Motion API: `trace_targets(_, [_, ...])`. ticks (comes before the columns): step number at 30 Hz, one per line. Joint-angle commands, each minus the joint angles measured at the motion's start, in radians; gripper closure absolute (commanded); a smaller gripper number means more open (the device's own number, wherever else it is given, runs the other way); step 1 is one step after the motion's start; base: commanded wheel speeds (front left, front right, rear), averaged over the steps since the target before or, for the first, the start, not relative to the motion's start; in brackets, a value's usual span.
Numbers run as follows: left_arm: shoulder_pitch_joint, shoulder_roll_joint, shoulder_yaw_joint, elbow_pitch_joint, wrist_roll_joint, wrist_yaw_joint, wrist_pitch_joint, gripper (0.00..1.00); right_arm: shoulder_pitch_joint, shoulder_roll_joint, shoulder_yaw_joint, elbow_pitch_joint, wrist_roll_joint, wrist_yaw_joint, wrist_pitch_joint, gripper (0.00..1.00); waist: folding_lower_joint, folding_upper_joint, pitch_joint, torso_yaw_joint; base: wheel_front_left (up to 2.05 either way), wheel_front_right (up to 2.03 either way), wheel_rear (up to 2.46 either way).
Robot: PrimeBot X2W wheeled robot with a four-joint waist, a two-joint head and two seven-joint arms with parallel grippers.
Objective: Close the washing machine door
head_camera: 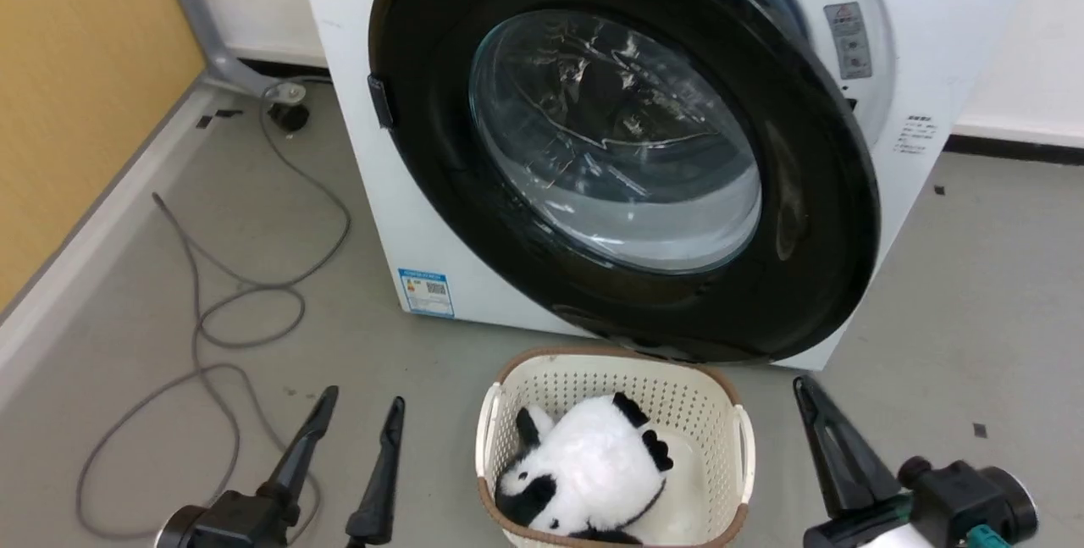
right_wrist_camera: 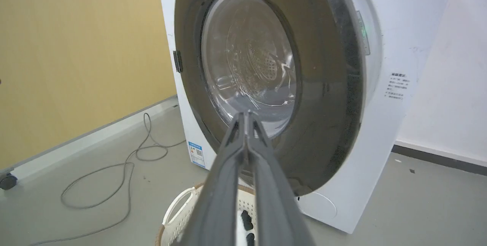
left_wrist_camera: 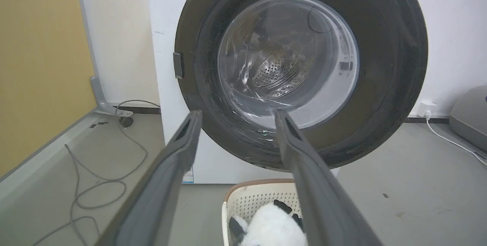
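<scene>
Door point(head_camera: 622, 154) of the washing machine point(head_camera: 381, 218), seen from the head and both wrists. We find the large black door ajar. Its left edge, where a small dark block point(head_camera: 381, 101) that we take for the hinge sits, lies close to the white front. Its right edge stands off the front, and a curved gap at the upper right exposes the recess around the porthole. Through the bulging glass window point(left_wrist_camera: 287, 59) we make out the perforated steel drum point(left_wrist_camera: 277, 73).

The left gripper point(head_camera: 364, 397) sits low on the left with its jaws spread wide. In the left wrist view its fingers point(left_wrist_camera: 182, 143) frame the lower part of the door without touching it. The right gripper point(head_camera: 804, 391) sits low on the right with its jaws pressed together and nothing between them; it points up toward the door's lower rim and is apart from it.

On the floor between the grippers, just in front of the door, a cream perforated basket point(head_camera: 500, 412) holds a black-and-white panda plush point(head_camera: 584, 463). A grey cable point(head_camera: 199, 311) loops over the floor on the left.

We judge the task to be partly done at most. The door faces the opening at a shallow angle but is not seated. What is left is a push on the free right side until the door meets the front and latches.
</scene>
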Motion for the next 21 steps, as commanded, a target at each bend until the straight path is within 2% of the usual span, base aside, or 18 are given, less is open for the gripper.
trace_targets(1, [-0.016, -0.005, -0.002, 0.002, 0.008, -0.006, -0.004, 0.00, -0.004, -0.018, 0.012, 0.002, -0.008, -0.001, -0.004, 1.00, 0.0001, 0.0000, 0.020, 0.008, 0.00, 0.00, 0.00])
trace_targets(4, [-0.036, -0.020, 0.000, 0.007, 0.002, -0.014, -0.004, 0.00, -0.045, -0.057, 0.047, 0.016, -0.006, -0.001, -0.004, 1.00, 0.0001, 0.0000, 0.050, 0.021, 0.00, 0.00, 0.00])
trace_targets(13, [-0.112, -0.044, -0.003, 0.013, -0.008, -0.022, -0.004, 0.00, -0.298, -0.246, 0.161, 0.084, 0.057, -0.001, 0.074, 1.00, 0.0001, 0.0000, 0.175, 0.069, 0.00, 0.00, 0.00])
trace_targets(21, [-0.186, -0.047, -0.033, 0.015, -0.024, -0.023, -0.004, 0.00, -0.517, -0.367, 0.101, 0.162, 0.158, -0.001, 0.183, 1.00, 0.0001, 0.0000, 0.267, 0.125, 0.00, 0.00, 0.00])
